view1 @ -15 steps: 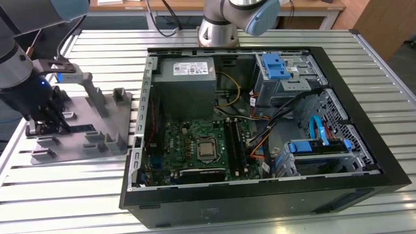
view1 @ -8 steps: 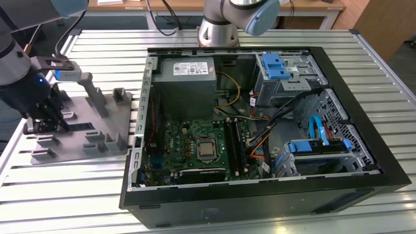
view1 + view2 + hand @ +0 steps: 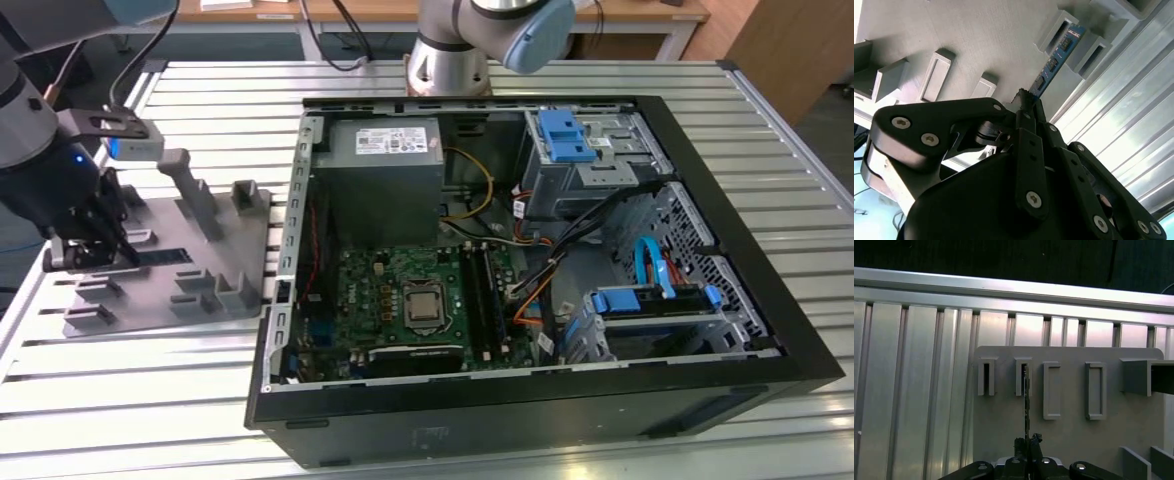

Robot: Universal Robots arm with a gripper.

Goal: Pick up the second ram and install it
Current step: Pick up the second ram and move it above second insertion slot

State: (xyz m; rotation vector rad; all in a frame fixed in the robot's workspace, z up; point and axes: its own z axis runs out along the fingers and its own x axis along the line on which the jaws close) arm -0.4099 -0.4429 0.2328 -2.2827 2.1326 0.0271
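My gripper (image 3: pixel 1025 99) pinches the near end of the ram stick (image 3: pixel 1055 64), whose long axis runs straight away from me above the grey tray's (image 3: pixel 984 35) slot.

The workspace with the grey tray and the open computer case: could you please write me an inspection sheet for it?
Surface: slatted metal table, carrying grey tray and open computer case.
Job's things: second ram is held on edge above the tray's slotted blocks.
Clutter: nothing seen.
Grippers: gripper shut on the ram's near end, over the tray.
Cables: black, orange and blue cables inside the case.
Surroundings: arm base behind the case; wooden desk beyond.
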